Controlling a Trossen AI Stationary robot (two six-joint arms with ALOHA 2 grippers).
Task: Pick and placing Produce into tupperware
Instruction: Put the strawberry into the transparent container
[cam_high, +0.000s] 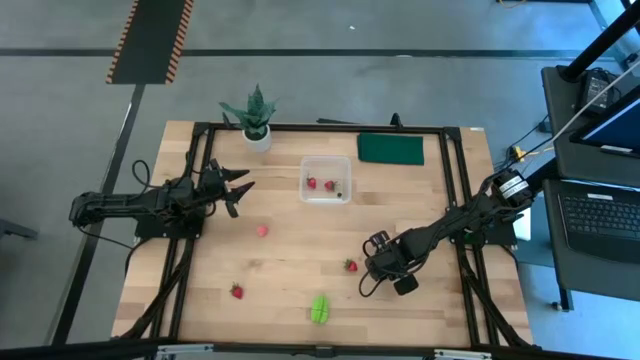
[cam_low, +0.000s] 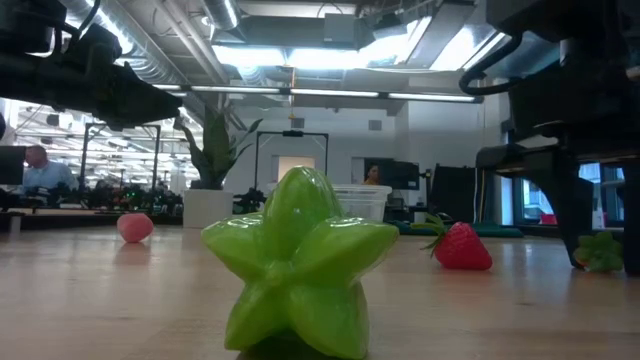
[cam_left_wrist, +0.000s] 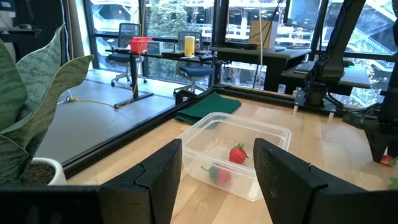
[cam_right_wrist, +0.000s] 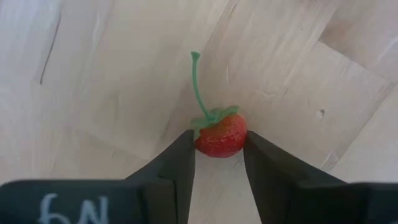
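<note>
My right gripper (cam_right_wrist: 219, 145) points down at the table's near right, shut on a red strawberry (cam_right_wrist: 219, 132) with a green stem. In the high view the gripper (cam_high: 379, 258) hides that berry. Another strawberry (cam_high: 351, 265) lies just to its left. A third strawberry (cam_high: 237, 291), a pink piece (cam_high: 262, 230) and the lime-green piece (cam_high: 319, 308) lie loose on the wood. The clear tupperware (cam_high: 325, 194) holds two strawberries (cam_left_wrist: 237, 154). My left gripper (cam_left_wrist: 217, 168) hangs open at the far left, level, facing the tupperware. My right gripper pinches the strawberry by its two opposite sides (cam_right_wrist: 200, 140) between its two fingers (cam_right_wrist: 180, 162), just below the green cap. The fingers come from above, pointing down. In the low view the berry (cam_low: 598, 252) sits at table level between them.
A potted plant (cam_high: 255, 118) stands at the far edge, left of the tupperware. A flat dark green pad (cam_high: 390, 148) lies at the far right. Black frame rails (cam_high: 458, 190) run along the table's sides. Bare wood lies between the tupperware and my right gripper.
</note>
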